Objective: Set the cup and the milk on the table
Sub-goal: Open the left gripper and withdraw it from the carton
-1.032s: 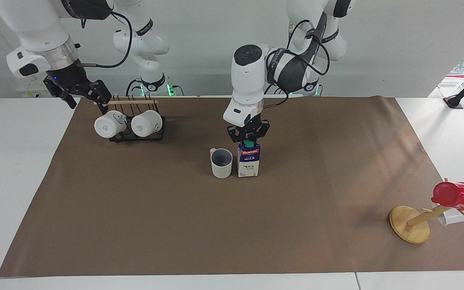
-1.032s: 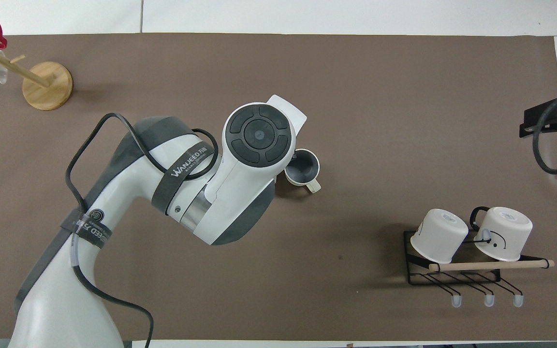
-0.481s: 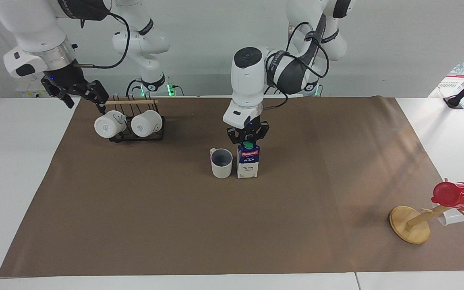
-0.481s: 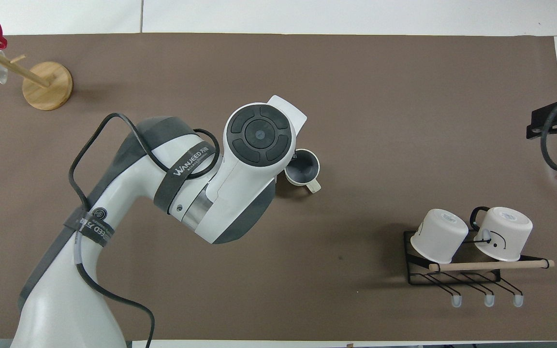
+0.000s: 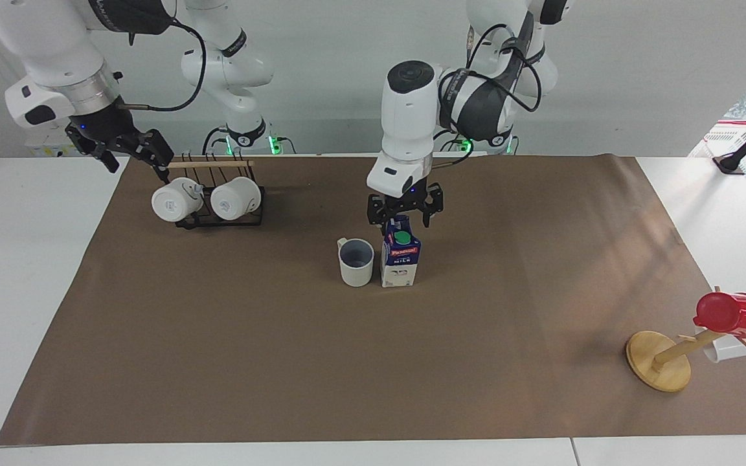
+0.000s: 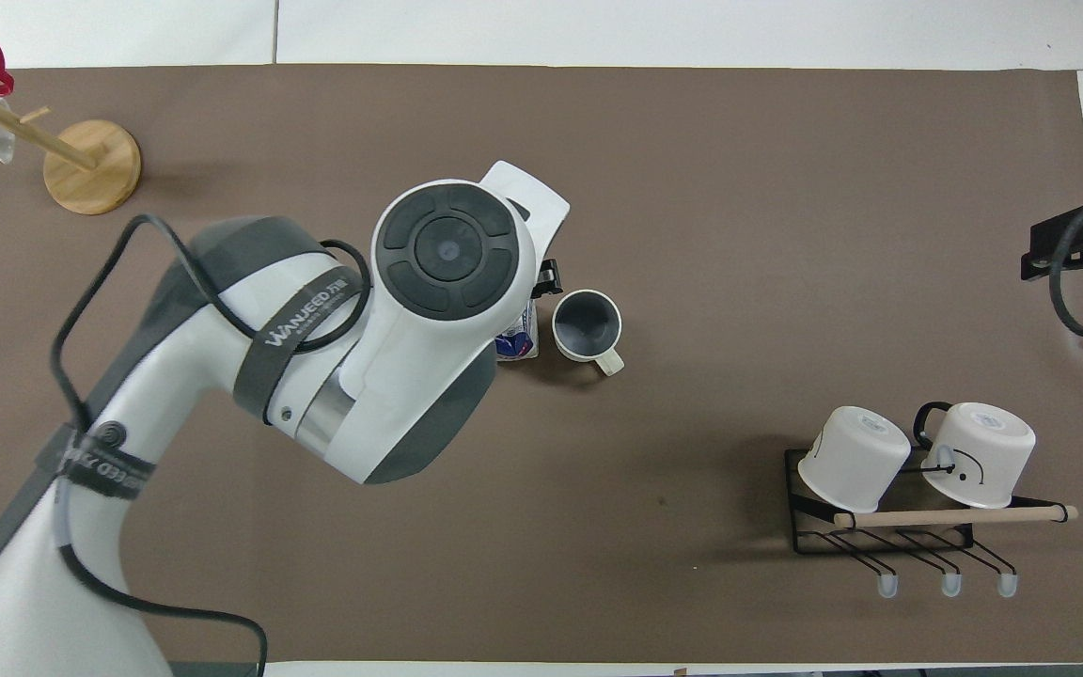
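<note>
Your left gripper [image 5: 405, 219]: jaws spread apart, gripping nothing, hanging just over the top of the milk carton [image 5: 400, 260]; the green cap sits in the gap between the jaws, and neither finger looks to be touching the carton; from overhead the left wrist covers nearly all of it, only a corner of the carton [image 6: 516, 340] shows.

Milk carton stands upright on the brown mat, mid-counter; the off-white mug [image 5: 355, 261] stands upright just beside it, toward the right arm's end, a narrow gap between the two; grey-blue inside faces up; in the overhead view the mug [image 6: 587, 326] has its handle pointing toward the robots and the right arm's end.

Your right gripper [image 5: 128, 148]: jaws open, holding nothing; it waits up in the air over the counter's [image 5: 36, 246] white edge, next to the black wire rack [image 5: 219, 213]; overhead you see only its black tip [image 6: 1073, 244] at the frame edge.

Rack sits at the right arm's end, near the robots; two white mugs [image 5: 177, 200] lie on their sides on it, bottoms out, under a wooden bar.

Left arm's end, away from the robots: wooden mug tree [image 5: 661, 360] on a round base, upright, with a red cup [image 5: 733, 314] hung on it.
</note>
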